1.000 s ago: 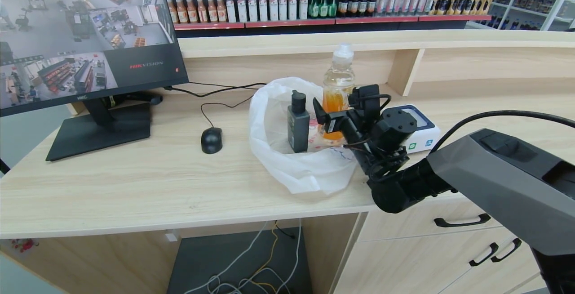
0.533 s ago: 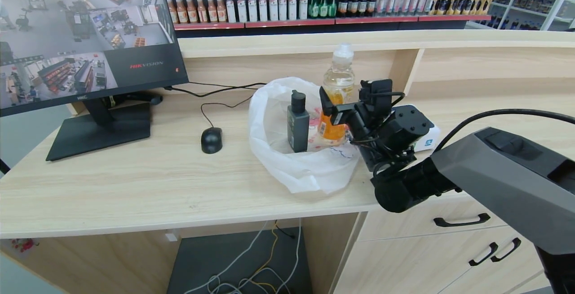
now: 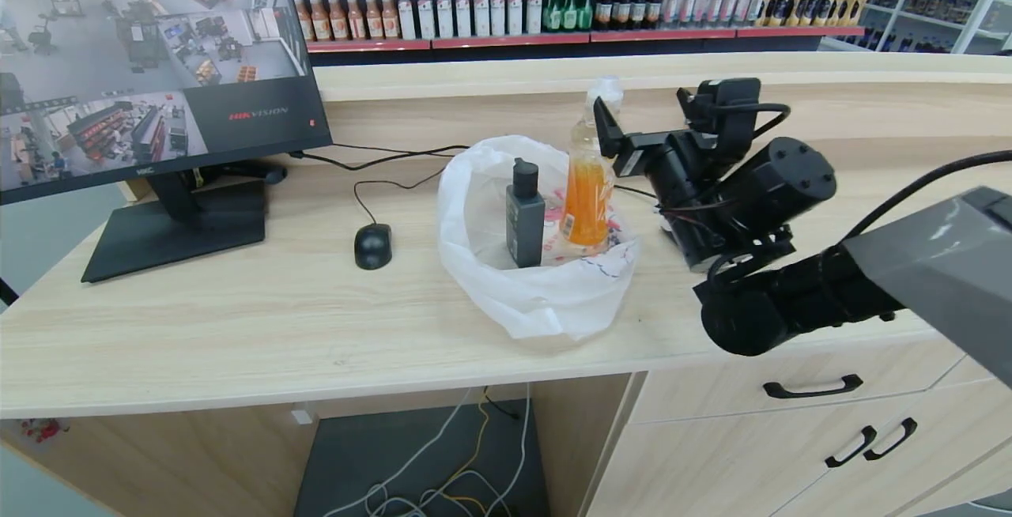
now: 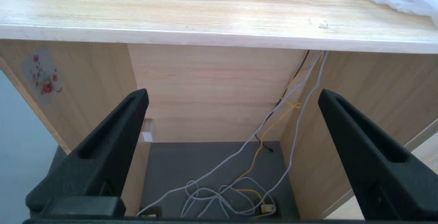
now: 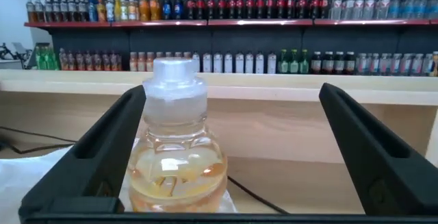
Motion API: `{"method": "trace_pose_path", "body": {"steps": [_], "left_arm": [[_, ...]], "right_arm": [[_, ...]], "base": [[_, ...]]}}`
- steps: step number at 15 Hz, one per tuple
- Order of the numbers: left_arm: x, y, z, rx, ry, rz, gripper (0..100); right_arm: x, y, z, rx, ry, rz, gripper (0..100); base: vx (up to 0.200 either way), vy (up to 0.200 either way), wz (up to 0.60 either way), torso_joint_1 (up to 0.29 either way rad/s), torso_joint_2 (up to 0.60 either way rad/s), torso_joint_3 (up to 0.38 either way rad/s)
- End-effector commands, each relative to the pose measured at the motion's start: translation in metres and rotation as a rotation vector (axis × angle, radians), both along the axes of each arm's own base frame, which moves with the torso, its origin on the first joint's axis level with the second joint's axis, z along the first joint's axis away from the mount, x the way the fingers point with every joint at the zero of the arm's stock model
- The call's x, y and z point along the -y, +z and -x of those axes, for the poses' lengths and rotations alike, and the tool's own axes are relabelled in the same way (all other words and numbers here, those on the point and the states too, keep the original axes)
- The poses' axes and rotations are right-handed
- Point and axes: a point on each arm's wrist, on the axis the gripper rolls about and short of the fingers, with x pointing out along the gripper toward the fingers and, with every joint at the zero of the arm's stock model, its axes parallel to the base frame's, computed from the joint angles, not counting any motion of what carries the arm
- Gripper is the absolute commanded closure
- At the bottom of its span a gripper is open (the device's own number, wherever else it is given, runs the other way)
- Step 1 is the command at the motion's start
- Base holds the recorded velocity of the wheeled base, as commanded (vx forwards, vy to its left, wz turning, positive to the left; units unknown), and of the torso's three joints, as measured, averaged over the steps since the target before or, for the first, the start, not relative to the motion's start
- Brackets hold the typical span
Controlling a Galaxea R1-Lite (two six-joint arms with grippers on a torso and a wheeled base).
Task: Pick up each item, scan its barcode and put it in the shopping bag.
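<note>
Standing upright inside the shopping bag (image 3: 514,296), the orange drink bottle (image 3: 587,193) occupies the side nearer the right arm. A dark grey pump bottle (image 3: 524,220) stands upright just beside it on the robot's left. The bag is white, open at the top, and rests on the bench (image 3: 237,319) near its front edge.

The right hand (image 3: 613,133) hangs at the level of the drink bottle's neck, on the bottle's right side. Its jaws are spread wide and grip nothing. Whether a finger touches the bottle cannot be told.

The left hand (image 4: 229,97) sits in front of the bench, a little above the level of its top, with its jaws also wide apart and empty. It faces the recess under the bench, where loose cables (image 4: 233,196) lie.

A black mouse (image 3: 372,247) lies on the bench to the left of the bag. A monitor (image 3: 142,58) stands farther left. A shelf of bottles (image 3: 569,11) runs along the wall behind the bench.
</note>
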Motion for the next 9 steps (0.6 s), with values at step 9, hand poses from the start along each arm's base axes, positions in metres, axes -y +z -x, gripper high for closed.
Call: {"method": "trace_pose_path", "body": {"steps": [9], "left_arm": [[0.0, 0.0, 0.0, 0.0, 0.0, 0.002, 0]], "right_arm": [[0.105, -0.029, 0.19, -0.277, -0.028, 0.059, 0]], "base": [[0.0, 0.0, 0.0, 0.0, 0.0, 0.0]]}}
